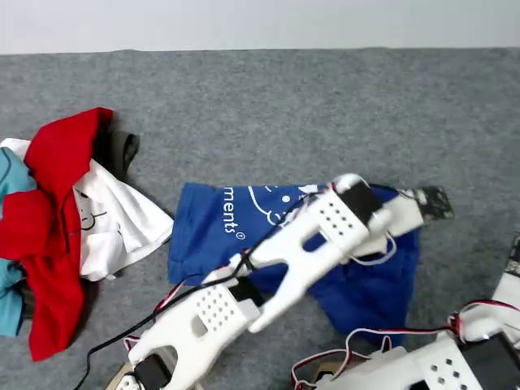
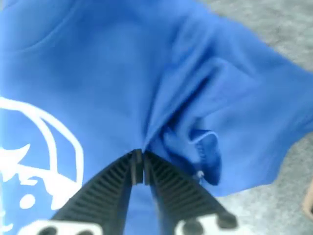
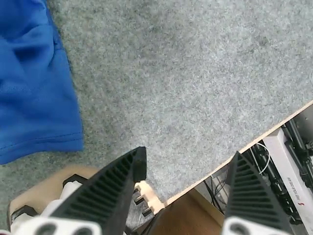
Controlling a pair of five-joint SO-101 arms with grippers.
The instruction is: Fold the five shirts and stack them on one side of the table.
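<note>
The left gripper (image 2: 138,155) is clamped shut on a thin ridge of the blue shirt (image 1: 211,236), inside the shirt's edge farthest from the heap of other garments. The pinch looks shallow, so the fabric could slide free once it is pulled. It may also hold only the top layer. Dragging that across the blue shirt would likely bunch the cloth rather than lay a flat fold, and the creases running out from the grip hint at this. The grey felt surface (image 1: 325,106) could also drag on the underside and skew the fold.

The right gripper (image 3: 189,155) hangs partly open and empty, just off the blue shirt's hem, above bare felt near the surface's wooden edge. As I judge it, nothing pins the shirt's other side.

Beyond the blue shirt's opposite edge lies the unfolded heap: a red shirt (image 1: 57,219) draped over a white shirt (image 1: 122,219), a teal shirt (image 1: 10,179) and a dark garment (image 1: 122,150). The white shirt's hem comes just beside the blue shirt. The left arm stretches across the blue shirt, in the way of any fold towards the heap.
</note>
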